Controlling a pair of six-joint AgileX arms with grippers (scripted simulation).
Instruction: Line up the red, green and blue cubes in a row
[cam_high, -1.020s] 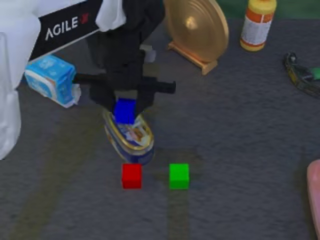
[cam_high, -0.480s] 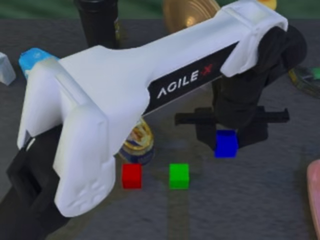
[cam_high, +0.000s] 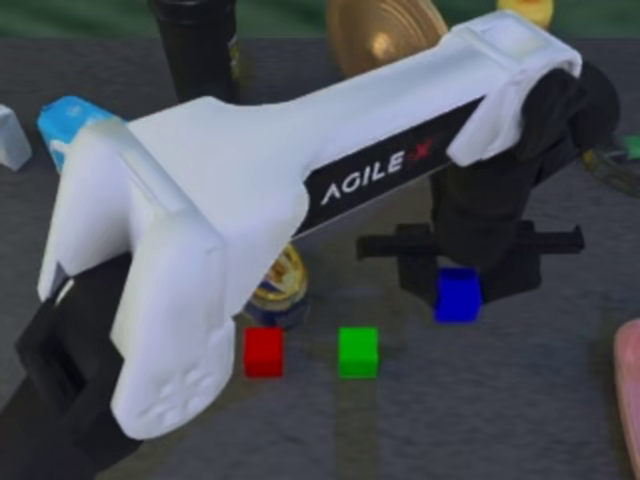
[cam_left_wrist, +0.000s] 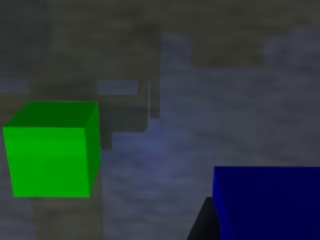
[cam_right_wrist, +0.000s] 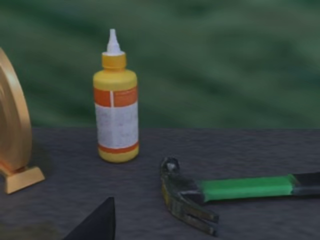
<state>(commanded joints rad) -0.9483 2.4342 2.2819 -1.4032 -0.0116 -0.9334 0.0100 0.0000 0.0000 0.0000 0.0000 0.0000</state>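
Observation:
The red cube and the green cube sit side by side on the dark table, with a gap between them. My left arm reaches across from the left. Its gripper is shut on the blue cube, which is to the right of the green cube and slightly farther back. In the left wrist view the blue cube sits against a dark finger, with the green cube off to one side. Only a dark corner of my right gripper shows, parked near the hammer.
An oval tin lies half hidden under my left arm, just behind the red cube. A light-blue packet is at the back left and a gold disc at the back. A yellow bottle and a green-handled hammer are at the back right. A pink object sits at the right edge.
My left arm swung right from above the tin, carrying the blue cube past the green cube. In the last half second it crept slightly right and nearer.

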